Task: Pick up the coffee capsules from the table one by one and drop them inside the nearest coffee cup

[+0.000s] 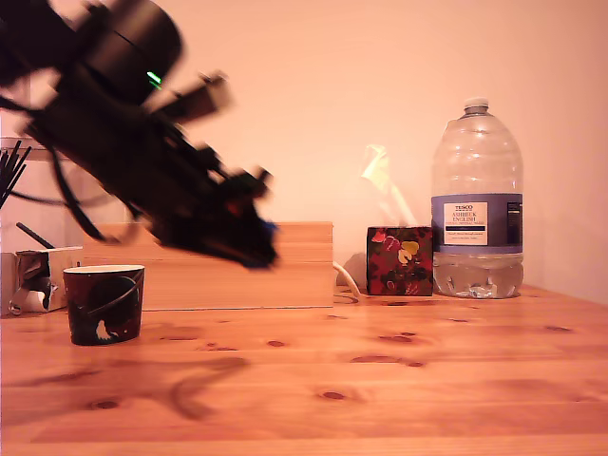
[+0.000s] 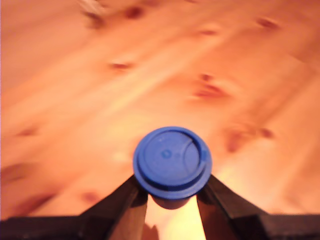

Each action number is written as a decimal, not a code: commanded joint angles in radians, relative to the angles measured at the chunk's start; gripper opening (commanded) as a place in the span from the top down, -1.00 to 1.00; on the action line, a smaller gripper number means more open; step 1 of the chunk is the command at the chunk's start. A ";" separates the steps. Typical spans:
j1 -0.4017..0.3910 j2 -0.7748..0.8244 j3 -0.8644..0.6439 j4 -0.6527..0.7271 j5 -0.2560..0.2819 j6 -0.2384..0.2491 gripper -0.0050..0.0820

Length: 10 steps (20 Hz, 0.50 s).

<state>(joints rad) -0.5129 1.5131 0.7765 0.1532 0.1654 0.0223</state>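
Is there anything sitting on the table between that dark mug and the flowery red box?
No. In the exterior view, only bare pine tabletop lies between the dark brown mug and the floral red tissue box; the pale wooden box stands behind.

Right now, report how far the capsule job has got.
Done: the pick. The gripper is shut on the dark-blue coffee capsule, lifted clear of the pine table. In hand: the carry; the exterior view shows the arm in the air to the right of the dark mug, blurred. Left: bring the capsule over the mug and drop it in. No other capsule shows on the table; the mug's inside is hidden.
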 commanded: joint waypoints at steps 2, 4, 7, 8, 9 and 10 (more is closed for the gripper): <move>0.050 -0.025 -0.010 -0.042 -0.008 0.005 0.55; 0.094 -0.047 -0.010 -0.070 -0.019 0.010 0.55; 0.164 -0.081 -0.010 -0.100 -0.018 0.012 0.55; 0.188 -0.093 -0.010 -0.110 -0.018 0.012 0.55; 0.211 -0.109 -0.010 -0.124 -0.018 0.012 0.55; 0.233 -0.124 -0.010 -0.138 -0.019 0.012 0.55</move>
<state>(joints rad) -0.2871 1.4048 0.7765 0.0177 0.1474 0.0296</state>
